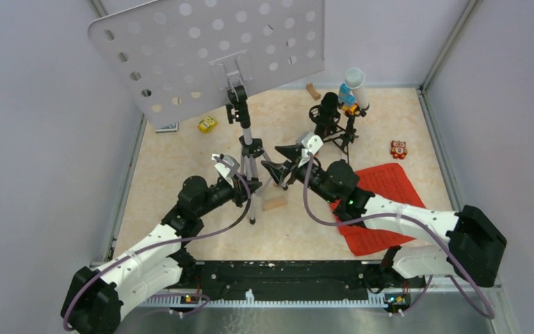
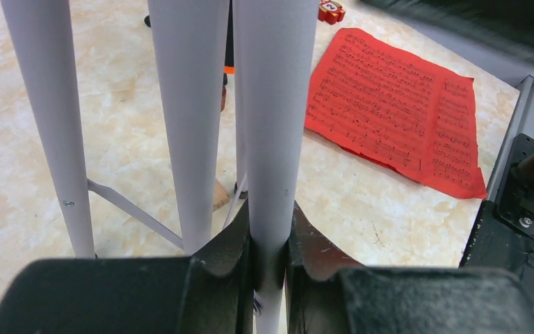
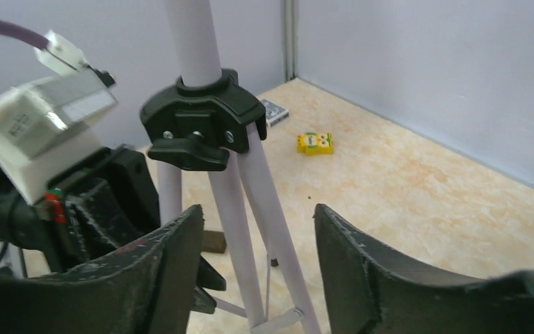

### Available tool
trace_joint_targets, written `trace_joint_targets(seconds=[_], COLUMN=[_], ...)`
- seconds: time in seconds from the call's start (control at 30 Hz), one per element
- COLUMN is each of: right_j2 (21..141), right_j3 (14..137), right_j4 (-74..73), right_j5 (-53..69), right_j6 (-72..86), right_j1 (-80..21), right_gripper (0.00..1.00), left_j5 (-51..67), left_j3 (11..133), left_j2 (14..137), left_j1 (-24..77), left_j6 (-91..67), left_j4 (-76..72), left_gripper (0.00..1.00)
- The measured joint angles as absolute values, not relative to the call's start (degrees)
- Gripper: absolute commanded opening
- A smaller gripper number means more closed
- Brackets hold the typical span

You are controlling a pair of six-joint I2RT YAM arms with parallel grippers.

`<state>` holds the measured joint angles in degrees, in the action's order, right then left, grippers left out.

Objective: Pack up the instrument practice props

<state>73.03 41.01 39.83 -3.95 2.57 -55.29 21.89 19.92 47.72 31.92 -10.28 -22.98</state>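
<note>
The left gripper [image 2: 270, 259] is clamping one leg [image 2: 271, 104] of the silver tripod [image 1: 250, 161] low down, its jaws pressing tight on the tube from both sides. The right gripper [image 3: 256, 226] is hovering on the tripod's other side, near the black leg collar [image 3: 201, 122]. Its jaws are spread wide and no contact is showing. The grey perforated plate [image 1: 208, 49] is sitting tilted on top of the tripod, which is standing near the middle of the table [image 1: 181, 160]. The red sheet-music pages [image 1: 389, 182] are lying flat to the right of the tripod. The black microphone [image 1: 329, 106] on its small stand and the white tube [image 1: 357, 85] are standing behind and to the right of it. The stand is not yet folded, so packing appears to be at an early stage. The danger is looking to be the broad plate up top: a pull on the single gripped leg could be tipping the whole stand toward the microphone. The open jaws, closing off-centre, could be slipping off the smooth leg or snagging the collar's knob.
</note>
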Motion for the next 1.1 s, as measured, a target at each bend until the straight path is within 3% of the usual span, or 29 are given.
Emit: trace_joint_targets(seconds=[0.2,0.63,0.77,0.93,1.1], right_j2=[67.55,79.46,81.1,82.98,87.35], right_j3=[38.98,42.59,44.05,45.82,46.28], right_j4=[40.77,46.92,47.62,49.04,52.6], right_j5=[-3.55,-3.14,-3.4,-5.54,-9.21], right_j6=[4.6,8.08,7.01,5.08,2.02], right_j1=[-55.4,-56.66,-57.41,-58.13,-58.67], right_gripper=[0.8,0.84,0.84,0.84,0.84], left_j5=[21.56,22.65,23.14,23.86,23.88], left_j3=[19.86,19.86,19.86,20.08,19.92], left_j2=[48.31,50.61,51.18,52.31,52.66], left_j1=[31.9,32.03,32.03,32.03,32.03], left_j6=[-10.33,-10.04,-9.89,-9.78,-11.09], left_j4=[-23.68,-26.44,-27.05,-27.9,-26.28], left_gripper=[0.0,0.0,0.04,0.22,0.5])
